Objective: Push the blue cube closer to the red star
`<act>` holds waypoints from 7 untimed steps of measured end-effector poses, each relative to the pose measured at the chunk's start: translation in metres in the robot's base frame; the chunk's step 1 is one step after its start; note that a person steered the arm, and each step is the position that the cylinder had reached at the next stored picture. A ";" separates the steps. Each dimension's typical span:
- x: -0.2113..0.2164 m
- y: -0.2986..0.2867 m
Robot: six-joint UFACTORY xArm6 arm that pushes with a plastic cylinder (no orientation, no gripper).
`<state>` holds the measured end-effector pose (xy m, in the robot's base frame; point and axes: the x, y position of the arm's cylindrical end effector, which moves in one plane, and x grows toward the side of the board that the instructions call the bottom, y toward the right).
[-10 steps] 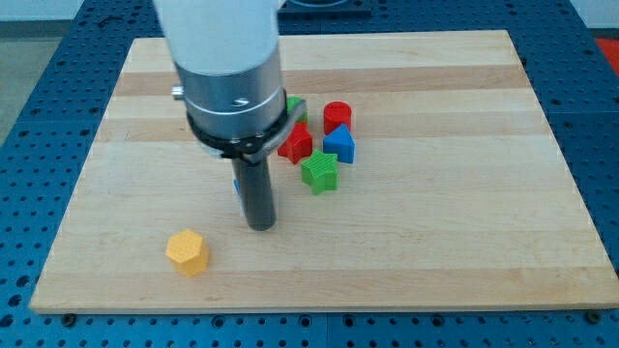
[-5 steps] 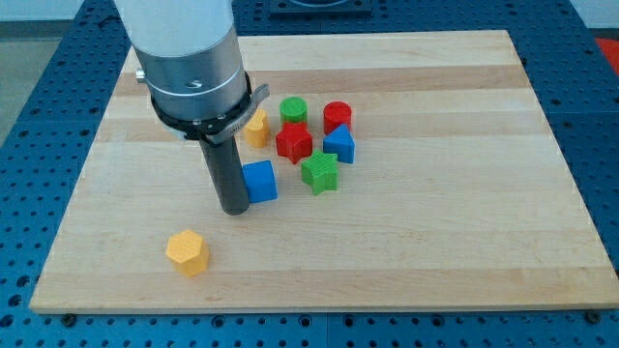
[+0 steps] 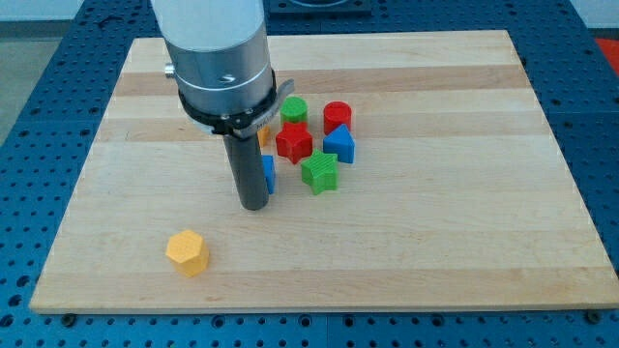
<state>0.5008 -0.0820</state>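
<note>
The blue cube (image 3: pixel 268 173) lies just below and left of the red star (image 3: pixel 294 142), mostly hidden behind my rod. My tip (image 3: pixel 254 206) rests on the board at the cube's near side, touching or nearly touching it. The red star sits in a cluster of blocks near the board's middle, a short gap from the cube.
Around the red star are a green cylinder (image 3: pixel 294 109), a red cylinder (image 3: pixel 338 116), a second blue block (image 3: pixel 339 144), a green star (image 3: pixel 319 172) and a yellow block (image 3: pixel 263 134) partly hidden by the arm. A yellow hexagonal block (image 3: pixel 187 252) lies alone at lower left.
My tip moved left past the blue cube, then came back right against the cube's near side. The cube now sits mostly hidden behind the rod.
</note>
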 end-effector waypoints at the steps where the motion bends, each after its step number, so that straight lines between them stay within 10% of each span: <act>1: -0.001 0.000; 7: -0.018 -0.030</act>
<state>0.4829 -0.1120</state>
